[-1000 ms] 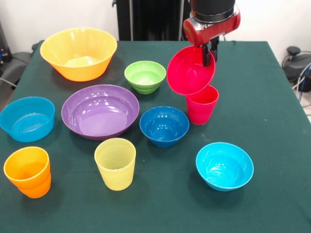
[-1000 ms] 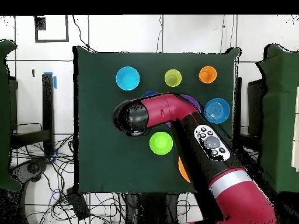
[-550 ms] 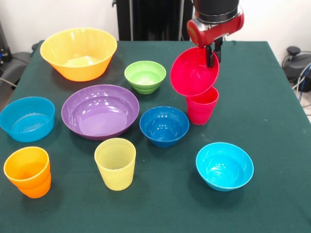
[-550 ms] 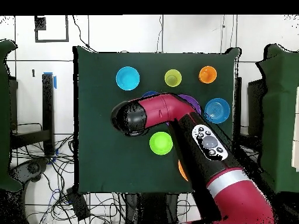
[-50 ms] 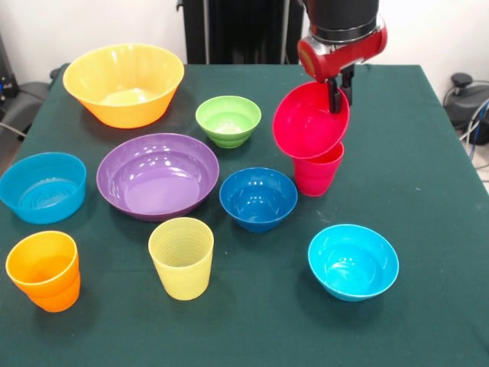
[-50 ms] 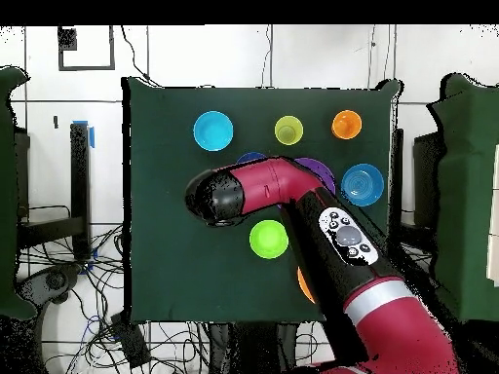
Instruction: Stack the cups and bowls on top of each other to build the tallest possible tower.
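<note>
My gripper (image 5: 340, 90) is shut on the far rim of the red bowl (image 5: 309, 122), which hangs tilted with its opening facing the camera. The bowl's lower edge overlaps the mouth of the red cup (image 5: 317, 173), which stands upright on the green table (image 5: 428, 191). Whether bowl and cup touch cannot be told. The pale yellow cup (image 5: 182, 258) and the orange cup (image 5: 44, 270) stand near the front left. In the overhead view the arm (image 6: 244, 192) hides the gripper, the red bowl and the red cup.
Other bowls stand on the table: yellow-orange (image 5: 124, 82), lime green (image 5: 228, 120), purple (image 5: 157, 175), dark blue (image 5: 258, 198), cyan (image 5: 353, 261) and straight-sided light blue (image 5: 43, 186). The table's right edge (image 5: 458, 153) lies beyond the red cup.
The gripper has carried the red bowl a little to the right and down, so the bowl now hangs more squarely over the red cup. Nothing else moved.
</note>
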Robot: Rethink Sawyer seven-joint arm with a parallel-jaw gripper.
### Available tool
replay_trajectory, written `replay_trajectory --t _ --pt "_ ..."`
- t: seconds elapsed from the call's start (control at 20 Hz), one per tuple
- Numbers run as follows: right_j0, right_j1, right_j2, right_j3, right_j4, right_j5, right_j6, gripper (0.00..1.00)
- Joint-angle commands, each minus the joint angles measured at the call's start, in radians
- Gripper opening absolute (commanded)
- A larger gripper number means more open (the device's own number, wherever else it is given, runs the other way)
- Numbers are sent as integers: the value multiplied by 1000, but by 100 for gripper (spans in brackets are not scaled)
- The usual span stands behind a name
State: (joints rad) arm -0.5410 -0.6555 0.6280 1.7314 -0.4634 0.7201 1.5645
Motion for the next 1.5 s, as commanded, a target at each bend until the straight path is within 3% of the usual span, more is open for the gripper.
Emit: replay_trajectory --t 0.05,1.5 --pt "22 67 -31 18 -78 -54 -15 0" --pt "25 68 -34 23 -79 -80 -4 0"
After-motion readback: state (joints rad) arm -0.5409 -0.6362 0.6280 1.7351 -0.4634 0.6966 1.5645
